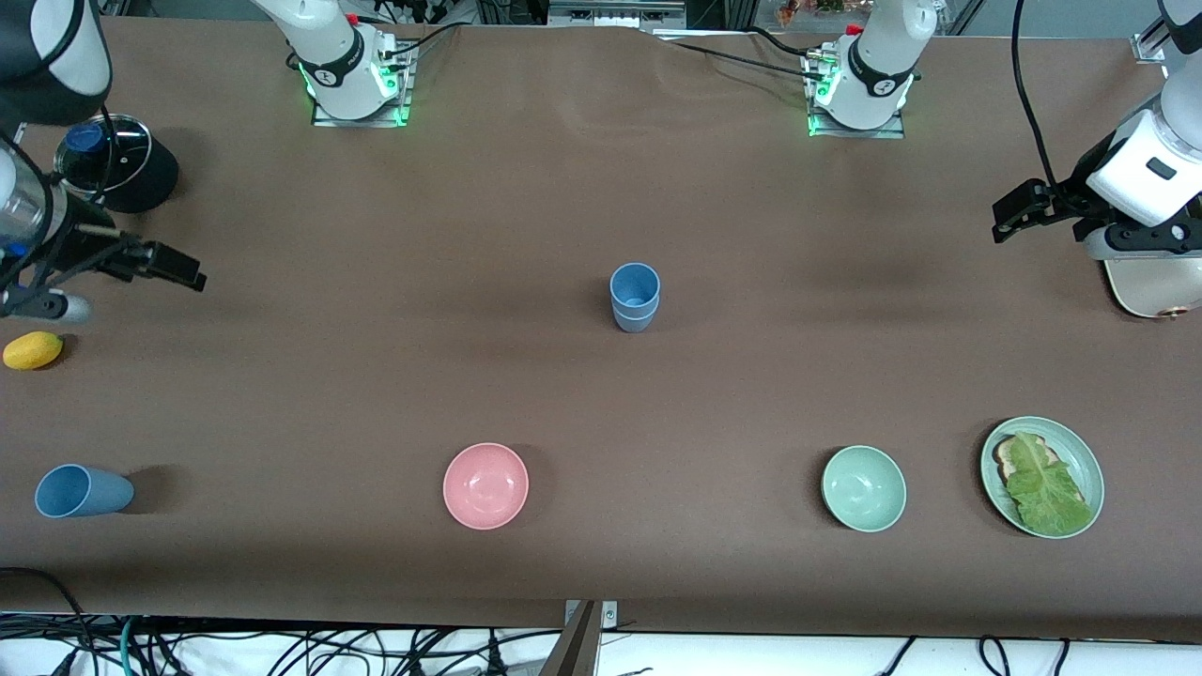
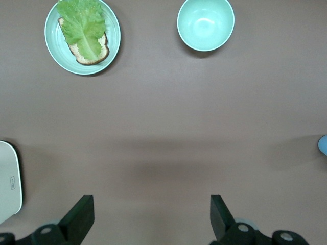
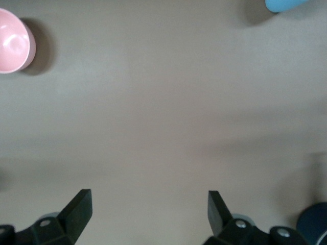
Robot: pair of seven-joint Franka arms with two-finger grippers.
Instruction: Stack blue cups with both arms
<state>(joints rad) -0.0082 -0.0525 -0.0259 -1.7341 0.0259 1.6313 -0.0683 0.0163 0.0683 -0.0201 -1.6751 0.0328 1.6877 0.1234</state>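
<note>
In the middle of the table stands an upright blue cup (image 1: 635, 296), and it looks seated in a second, duller one. Another blue cup (image 1: 83, 490) lies on its side toward the right arm's end, near the front camera; its edge shows in the right wrist view (image 3: 286, 4). My left gripper (image 1: 1012, 214) hangs open over the left arm's end of the table, nothing between its fingers (image 2: 152, 214). My right gripper (image 1: 178, 267) hangs open and empty over the right arm's end (image 3: 149, 212). Both are well away from the cups.
A pink bowl (image 1: 485, 485), a mint bowl (image 1: 864, 488) and a green plate (image 1: 1087, 460) with bread and lettuce stand along the edge nearest the front camera. A yellow fruit (image 1: 33, 350) and a black lidded pot (image 1: 117, 164) sit beside the right gripper. A white board (image 1: 1153, 291) lies under the left arm.
</note>
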